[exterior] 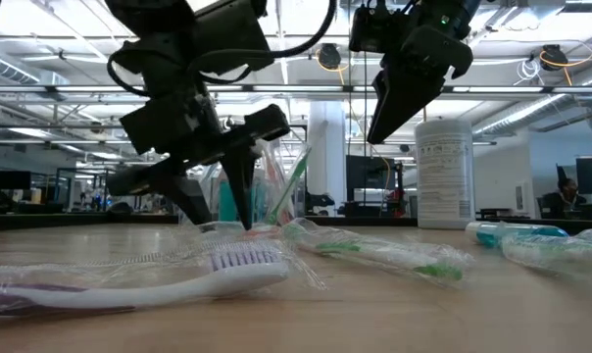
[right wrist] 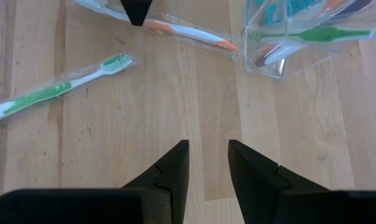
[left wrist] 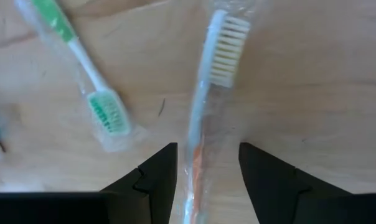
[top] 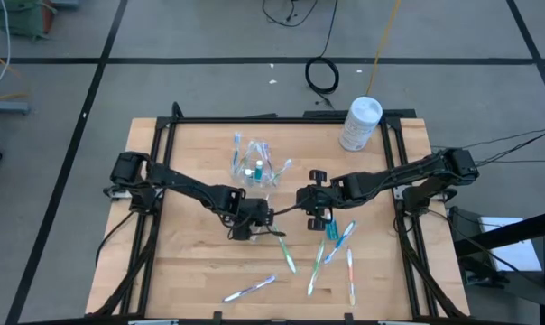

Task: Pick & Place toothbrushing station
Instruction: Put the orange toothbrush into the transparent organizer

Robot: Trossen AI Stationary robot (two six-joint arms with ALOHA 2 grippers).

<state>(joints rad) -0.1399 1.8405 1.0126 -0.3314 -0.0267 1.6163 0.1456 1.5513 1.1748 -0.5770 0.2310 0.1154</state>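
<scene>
Our left gripper [left wrist: 206, 168] stands open around the wrapped orange toothbrush [left wrist: 208, 93] — our right gripper [right wrist: 208, 165] hovers open, empty, near the clear cup [right wrist: 300, 37].

2 dark jointed arms; black cables

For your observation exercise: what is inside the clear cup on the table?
The clear cup holds several toothbrushes, one with a green handle, and something teal. The tangle of wrappers hides how many items are inside.
</scene>
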